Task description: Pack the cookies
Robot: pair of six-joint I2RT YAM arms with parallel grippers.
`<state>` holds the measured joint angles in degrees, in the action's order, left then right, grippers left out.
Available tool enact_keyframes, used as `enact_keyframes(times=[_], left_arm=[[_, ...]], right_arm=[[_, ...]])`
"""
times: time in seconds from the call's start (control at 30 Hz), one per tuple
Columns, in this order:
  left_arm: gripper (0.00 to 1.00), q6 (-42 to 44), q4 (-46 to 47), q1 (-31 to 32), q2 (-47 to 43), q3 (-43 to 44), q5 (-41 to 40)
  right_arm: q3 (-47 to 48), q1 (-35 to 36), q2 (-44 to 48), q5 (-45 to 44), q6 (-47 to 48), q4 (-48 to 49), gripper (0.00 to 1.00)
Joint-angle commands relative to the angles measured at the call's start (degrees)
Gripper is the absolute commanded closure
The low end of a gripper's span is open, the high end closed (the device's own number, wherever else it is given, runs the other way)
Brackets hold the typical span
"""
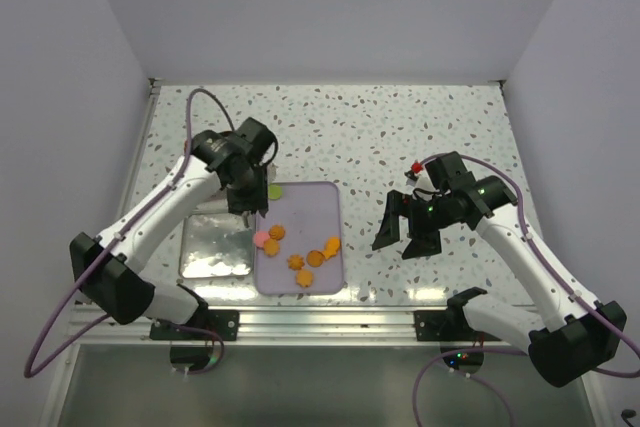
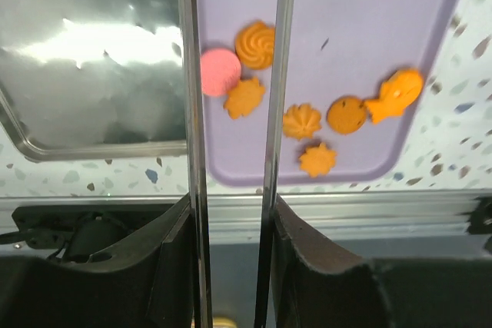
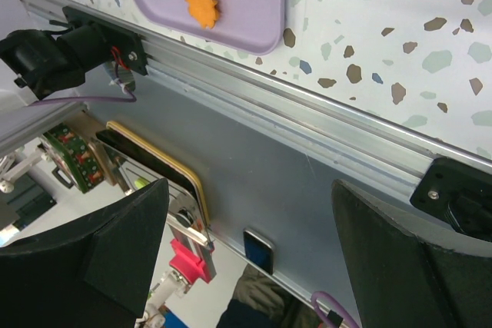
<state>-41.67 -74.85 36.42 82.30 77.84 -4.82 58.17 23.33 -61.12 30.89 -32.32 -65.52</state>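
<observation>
Several cookies lie on a lilac tray (image 1: 310, 205): a pink round (image 2: 221, 71), an orange swirl (image 2: 254, 44), flower shapes (image 2: 301, 121) and a fish shape (image 2: 396, 94). A green cookie (image 1: 274, 190) sits at the tray's far edge. My left gripper (image 1: 245, 197) (image 2: 231, 213) hovers over the tray's left side, shut on metal tongs (image 2: 190, 113). Their two arms run up out of the left wrist view, with the pink and swirl cookies seen between them. My right gripper (image 1: 405, 232) (image 3: 246, 228) hangs open and empty, right of the tray.
An open silver tin (image 1: 215, 242) (image 2: 92, 59) stands directly left of the tray. An aluminium rail (image 1: 320, 322) runs along the near table edge. White walls close in the speckled table on three sides. The tray's near corner (image 3: 254, 5) shows in the right wrist view.
</observation>
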Motion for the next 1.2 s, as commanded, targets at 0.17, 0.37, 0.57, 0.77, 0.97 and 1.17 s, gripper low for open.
enact_keyframes(times=[0.17, 0.37, 0.57, 0.77, 0.97, 1.17], left_arm=[[0.7, 8.5, -0.6, -12.5, -5.5, 3.5, -2.0], [0.69, 12.0, -0.2, -18.0, -5.0, 1.6, -3.8], [0.68, 14.0, 2.0, -21.6, -5.1, -1.5, -3.1], [0.67, 14.6, 4.2, -22.2, -5.3, -5.3, -2.0], [0.64, 14.8, 5.9, -22.4, -5.7, -8.2, -2.0], [0.57, 14.7, 6.0, -22.6, -5.2, -6.9, -2.6]], right_arm=[[1.6, 0.2, 0.0, -0.2, 1.0, 0.3, 0.1], [1.6, 0.2, 0.1, -0.5, 1.0, -0.1, 0.1], [1.6, 0.2, 0.0, -0.7, 1.0, 0.0, 0.1], [1.4, 0.2, -0.1, -0.7, 1.0, 0.0, 0.1], [1.6, 0.2, -0.5, -0.7, 1.1, 0.3, 0.1], [1.7, 0.1, -0.6, -0.7, 1.1, 0.1, 0.1]])
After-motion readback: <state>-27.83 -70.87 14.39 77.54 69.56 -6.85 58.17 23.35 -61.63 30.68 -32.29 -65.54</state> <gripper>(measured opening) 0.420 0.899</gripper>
